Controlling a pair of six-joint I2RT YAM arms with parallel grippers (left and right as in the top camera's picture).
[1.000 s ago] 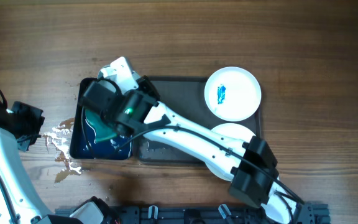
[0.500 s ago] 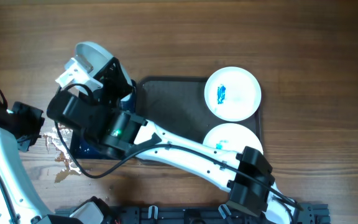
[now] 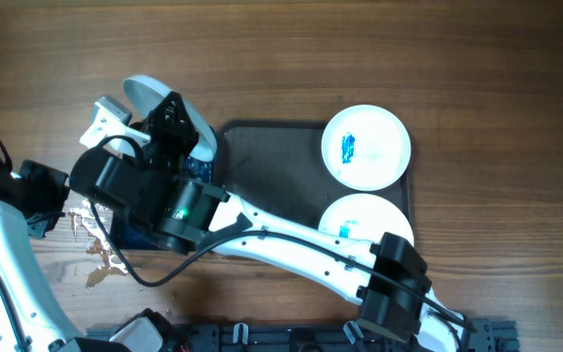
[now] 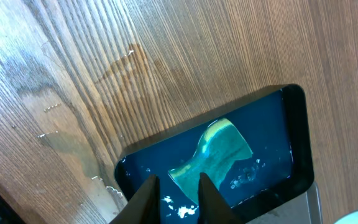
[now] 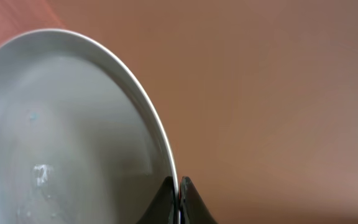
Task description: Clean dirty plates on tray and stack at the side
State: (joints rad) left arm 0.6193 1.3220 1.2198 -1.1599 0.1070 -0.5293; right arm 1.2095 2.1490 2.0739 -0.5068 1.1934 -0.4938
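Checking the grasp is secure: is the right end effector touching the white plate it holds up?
Touching. The right wrist view shows the right end effector closed on the rim of the plate, one finger pressed against each side of its edge.

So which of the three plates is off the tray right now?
The plate the right gripper pinches by its rim, left of the tray; the other two lie on it.

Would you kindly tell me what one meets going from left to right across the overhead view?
left gripper → spilled liquid → held plate, pinched at its rim by the right gripper → grey tray, its bare floor → smeared plate at the picture's upper right.
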